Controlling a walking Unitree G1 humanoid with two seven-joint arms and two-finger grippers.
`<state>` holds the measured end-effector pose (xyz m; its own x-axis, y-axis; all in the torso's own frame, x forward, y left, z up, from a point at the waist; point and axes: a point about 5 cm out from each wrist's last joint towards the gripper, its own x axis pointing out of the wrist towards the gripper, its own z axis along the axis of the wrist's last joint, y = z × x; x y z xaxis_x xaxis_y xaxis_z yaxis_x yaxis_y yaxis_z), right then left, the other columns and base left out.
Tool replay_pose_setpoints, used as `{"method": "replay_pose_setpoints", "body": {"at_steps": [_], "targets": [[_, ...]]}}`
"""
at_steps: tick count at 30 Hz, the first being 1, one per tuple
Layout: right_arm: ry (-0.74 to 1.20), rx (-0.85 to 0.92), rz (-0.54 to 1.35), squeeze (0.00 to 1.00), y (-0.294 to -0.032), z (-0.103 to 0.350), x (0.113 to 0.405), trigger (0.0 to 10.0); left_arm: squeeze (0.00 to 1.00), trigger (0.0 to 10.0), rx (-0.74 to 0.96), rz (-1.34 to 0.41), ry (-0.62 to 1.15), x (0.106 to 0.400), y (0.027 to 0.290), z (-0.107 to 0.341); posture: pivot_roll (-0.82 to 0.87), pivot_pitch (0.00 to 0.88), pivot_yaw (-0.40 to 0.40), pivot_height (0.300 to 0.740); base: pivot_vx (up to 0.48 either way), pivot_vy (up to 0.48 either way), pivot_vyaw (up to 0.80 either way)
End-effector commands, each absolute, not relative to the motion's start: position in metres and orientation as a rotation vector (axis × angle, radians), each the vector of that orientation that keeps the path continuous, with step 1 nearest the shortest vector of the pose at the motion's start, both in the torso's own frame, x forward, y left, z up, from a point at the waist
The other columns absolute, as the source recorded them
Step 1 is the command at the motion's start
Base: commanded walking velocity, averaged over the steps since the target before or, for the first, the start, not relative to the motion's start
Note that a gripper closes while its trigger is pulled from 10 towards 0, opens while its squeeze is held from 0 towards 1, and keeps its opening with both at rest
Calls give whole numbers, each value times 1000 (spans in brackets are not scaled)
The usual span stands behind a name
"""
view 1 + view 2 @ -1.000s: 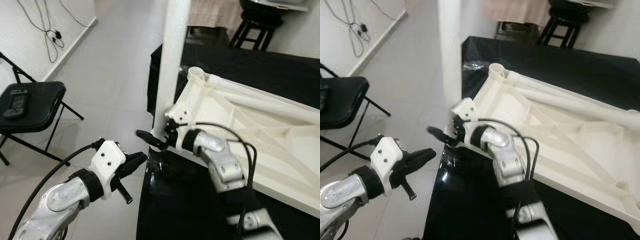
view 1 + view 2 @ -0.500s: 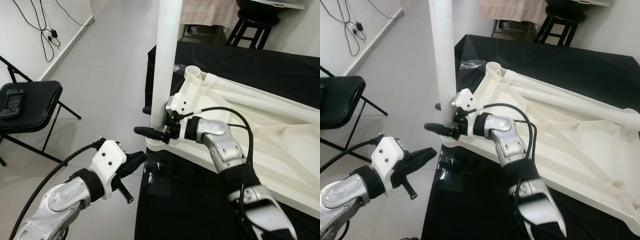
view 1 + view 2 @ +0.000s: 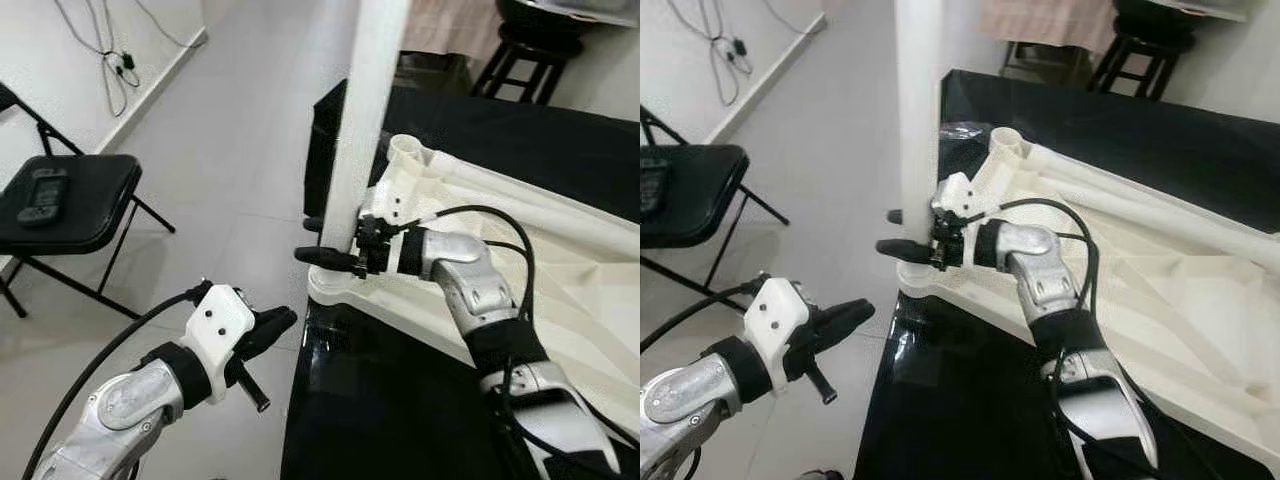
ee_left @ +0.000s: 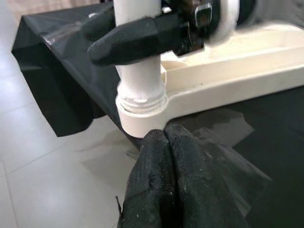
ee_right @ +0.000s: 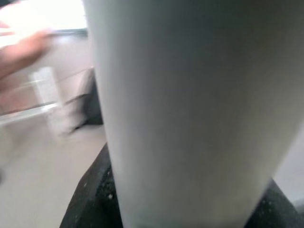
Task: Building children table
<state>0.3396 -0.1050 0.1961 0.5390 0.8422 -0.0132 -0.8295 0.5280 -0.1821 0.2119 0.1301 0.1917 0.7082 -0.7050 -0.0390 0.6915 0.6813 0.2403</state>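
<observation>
The white plastic tabletop [image 3: 560,260] lies upside down on a black table [image 3: 400,400]. A white table leg [image 3: 365,120] stands upright in the tabletop's near corner socket [image 4: 141,111]. My right gripper [image 3: 312,240] is shut on the leg just above the socket, one black finger on each side. In the right wrist view the leg [image 5: 190,104] is pressed close between the dark fingers. My left gripper [image 3: 275,322] is shut on nothing and hovers over the floor, just off the table's corner; its fingers [image 4: 164,175] point at the socket.
A second open socket [image 3: 405,150] sits at the tabletop's far corner. A black folding chair [image 3: 70,205] with a handheld device [image 3: 45,193] on its seat stands at the left. A dark stool [image 3: 530,55] is behind the table, and cables [image 3: 115,65] hang on the wall.
My right gripper has turned a little and is still closed around the leg. The left arm has held still. The whole view has shifted slightly.
</observation>
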Motion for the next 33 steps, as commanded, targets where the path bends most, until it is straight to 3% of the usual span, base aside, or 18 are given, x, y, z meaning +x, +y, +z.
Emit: {"method": "replay_pose_setpoints", "body": {"at_steps": [1,2,4,6,14,15,16,17,19,20,21,25,26,27,29,30,33], "targets": [[203,-136,580,0,-127,141,327,0,0,10000,250,-800,-42,208,130,191,91,225,-132,740,0,0,0],[203,-136,580,0,-127,141,327,0,0,10000,250,-800,-42,208,130,191,91,225,-132,740,0,0,0],[257,-124,375,0,-133,130,299,0,0,10000,247,-802,-37,208,133,191,64,213,-116,740,0,0,0],[261,-117,356,0,-135,132,296,0,0,10000,244,-804,-37,209,133,191,64,213,-116,740,0,0,0],[207,-198,383,0,-137,146,316,0,0,10000,242,-804,-41,209,130,190,93,211,-139,740,0,0,0],[195,-193,396,0,-133,151,321,10000,0,10000,245,-797,-42,209,131,191,93,210,-136,740,0,0,0],[195,-193,396,0,-133,151,321,10000,0,10000,245,-797,-42,209,131,191,93,210,-136,740,0,0,0],[152,-157,431,447,-127,160,326,10000,0,10000,244,-794,-47,210,132,192,90,206,-133,740,0,0,0],[124,-131,454,447,-123,166,328,10000,0,10000,243,-794,-51,211,132,193,90,206,-133,740,0,0,0],[81,-77,522,1000,-117,177,333,10000,0,10000,242,-797,-53,211,131,193,90,205,-128,740,0,0,0],[1,-37,623,1000,-111,195,335,10000,0,10000,239,-802,-54,211,129,193,93,202,-128,740,0,0,0],[-56,-25,707,1000,-107,209,336,10000,0,10000,238,-805,-55,211,128,193,93,201,-127,740,0,0,0],[-103,-22,823,165,-104,221,335,10000,0,10000,237,-807,-56,212,127,193,92,199,-128,740,0,0,0],[-132,-65,931,0,-102,228,334,10000,0,10000,236,-808,-58,212,126,193,97,200,-130,740,0,0,0],[-132,-65,931,0,-102,228,334,10000,0,10000,236,-808,-58,212,126,193,97,200,-130,740,0,0,0],[-136,-109,1043,0,-101,230,332,10000,0,10000,235,-808,-60,212,126,193,101,200,-131,740,0,0,0],[-129,-134,1122,0,-101,229,332,10000,0,10000,236,-807,-62,212,126,194,101,200,-131,740,0,0,0]]}}
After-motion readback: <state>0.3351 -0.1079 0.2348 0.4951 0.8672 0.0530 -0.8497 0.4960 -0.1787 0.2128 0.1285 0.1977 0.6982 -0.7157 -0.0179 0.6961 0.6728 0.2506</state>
